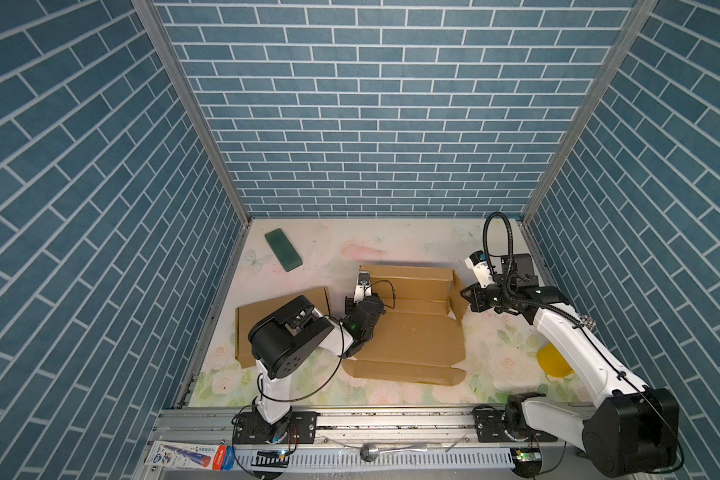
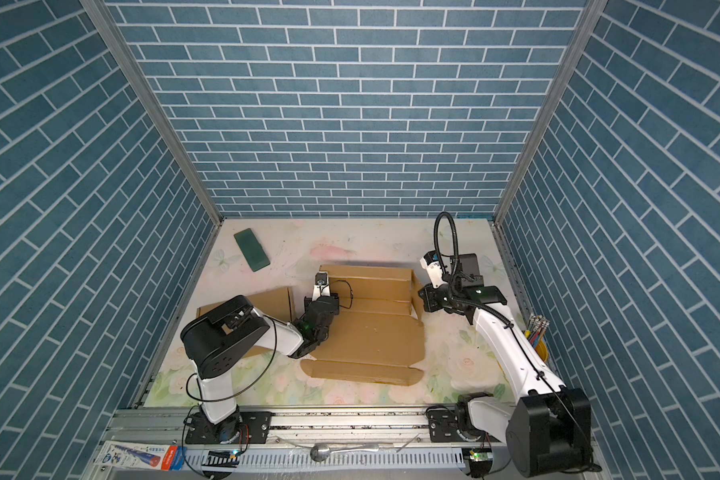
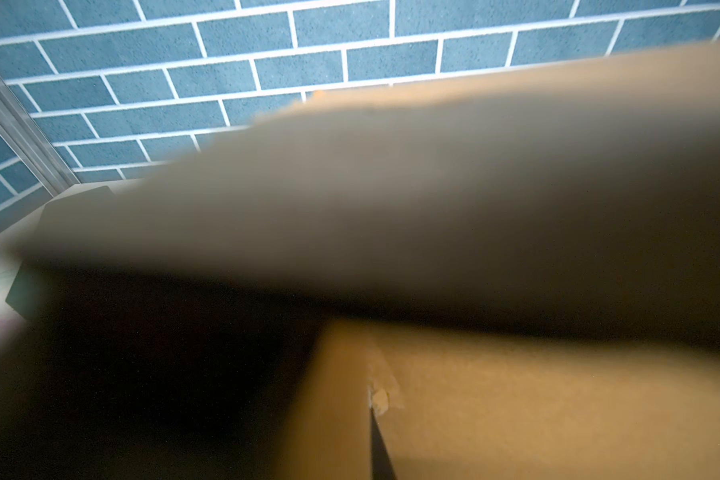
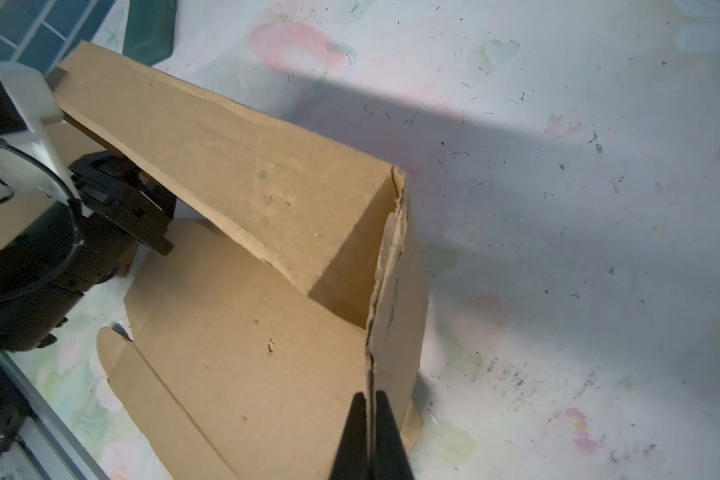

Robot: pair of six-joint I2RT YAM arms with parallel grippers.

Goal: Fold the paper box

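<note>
The paper box (image 1: pixel 412 336) (image 2: pixel 371 336) is a brown cardboard blank lying mid-table, its back panel raised and folded forward. Its right side flap (image 4: pixel 395 291) stands upright. My right gripper (image 4: pixel 369 399) (image 1: pixel 467 297) is shut on that flap's top edge. My left gripper (image 1: pixel 350 306) (image 2: pixel 311 301) sits at the box's left end, under the raised back panel. In the left wrist view cardboard (image 3: pixel 516 395) covers much of the frame and a flap's edge runs down into the shut left gripper (image 3: pixel 373 424); only one dark finger (image 3: pixel 380 453) shows.
A second flat cardboard piece (image 1: pixel 262 322) lies under the left arm. A green block (image 1: pixel 283 250) sits at the back left. A yellow cup (image 1: pixel 551 359) stands by the right wall. A spoon (image 1: pixel 391 451) and a packet (image 1: pixel 188 455) lie on the front rail.
</note>
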